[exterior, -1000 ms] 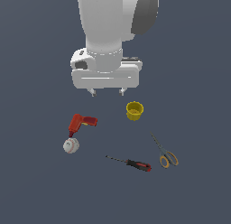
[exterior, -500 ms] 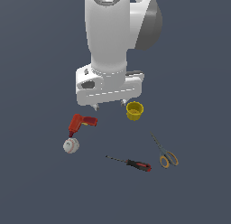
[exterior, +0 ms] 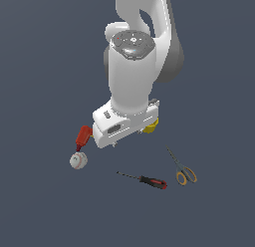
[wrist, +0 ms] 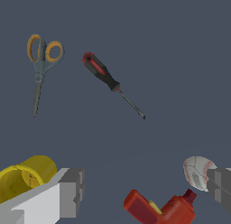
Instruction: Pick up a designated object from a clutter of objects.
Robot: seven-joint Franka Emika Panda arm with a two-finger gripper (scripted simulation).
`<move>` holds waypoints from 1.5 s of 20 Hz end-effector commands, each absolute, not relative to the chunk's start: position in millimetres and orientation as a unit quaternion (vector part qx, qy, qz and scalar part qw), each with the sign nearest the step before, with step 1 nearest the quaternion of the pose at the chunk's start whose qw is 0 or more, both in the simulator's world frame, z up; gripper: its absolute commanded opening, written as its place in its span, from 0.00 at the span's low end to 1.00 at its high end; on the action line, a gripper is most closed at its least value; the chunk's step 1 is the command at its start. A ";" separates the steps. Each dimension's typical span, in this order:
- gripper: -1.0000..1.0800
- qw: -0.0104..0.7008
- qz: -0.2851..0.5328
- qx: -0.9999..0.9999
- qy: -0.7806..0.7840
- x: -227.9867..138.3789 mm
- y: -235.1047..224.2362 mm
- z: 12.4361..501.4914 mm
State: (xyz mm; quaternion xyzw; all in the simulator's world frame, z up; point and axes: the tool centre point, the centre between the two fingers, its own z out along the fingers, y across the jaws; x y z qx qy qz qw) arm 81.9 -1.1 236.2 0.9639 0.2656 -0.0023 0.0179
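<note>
- The gripper (wrist: 143, 191) hung above the clutter with its two grey fingers (wrist: 72, 193) spread wide apart, grasping nothing.
- In the wrist view, the drill (wrist: 158, 208) lay below the gap between the fingers, and the baseball (wrist: 197, 172) sat just beside the other finger.
- In the exterior view, the white arm covered part of the drill (exterior: 83, 136) and most of the cup (exterior: 151, 125); the baseball (exterior: 78, 161) touched the drill's end.
- The yellow cup (wrist: 25, 176) stood upright with its open mouth visible; I could not tell whether anything was inside.
- Everything rested on a plain dark blue-grey surface (exterior: 45, 206); no walls or room showed.
- The screwdriver (exterior: 144, 179) lay flat, apart from the gripper, untouched, toward the exterior view's right of the baseball.
- Its red-and-black handle pointed toward the scissors (exterior: 182, 168), which lay near it with yellow handles.
- In the wrist view, the screwdriver (wrist: 109, 82) lay clear of both fingers, beside the scissors (wrist: 42, 65).
</note>
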 end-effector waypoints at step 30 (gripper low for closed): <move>0.96 0.001 0.000 0.789 0.614 158.7 56.4 67.8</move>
